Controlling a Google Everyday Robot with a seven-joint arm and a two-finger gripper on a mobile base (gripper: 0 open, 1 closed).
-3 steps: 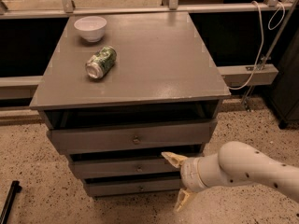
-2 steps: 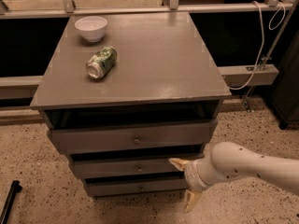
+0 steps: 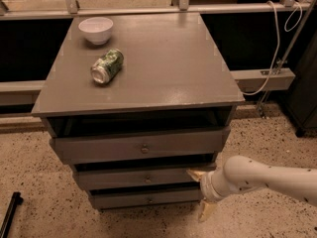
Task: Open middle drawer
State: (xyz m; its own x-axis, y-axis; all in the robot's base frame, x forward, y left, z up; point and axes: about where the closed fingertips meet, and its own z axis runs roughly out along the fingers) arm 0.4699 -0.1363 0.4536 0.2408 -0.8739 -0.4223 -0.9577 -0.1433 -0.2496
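The grey cabinet has three stacked drawers. The middle drawer (image 3: 119,179) has a flat low front and a small round knob (image 3: 147,179). It sits between the taller top drawer (image 3: 99,148) and the bottom drawer (image 3: 124,200). My gripper (image 3: 201,193) is at the right end of the drawer fronts and is open. Its upper finger (image 3: 194,174) rests at the middle drawer's right end. Its lower finger (image 3: 206,211) hangs beside the bottom drawer's right end. It holds nothing.
A white bowl (image 3: 96,29) and a green can (image 3: 107,66) lying on its side sit on the cabinet top (image 3: 168,68). A white cable (image 3: 277,58) hangs at the right. A black rod (image 3: 10,217) lies on the speckled floor at the lower left.
My gripper and arm have shifted a little to the right along the drawer fronts. The drawers stand as before.
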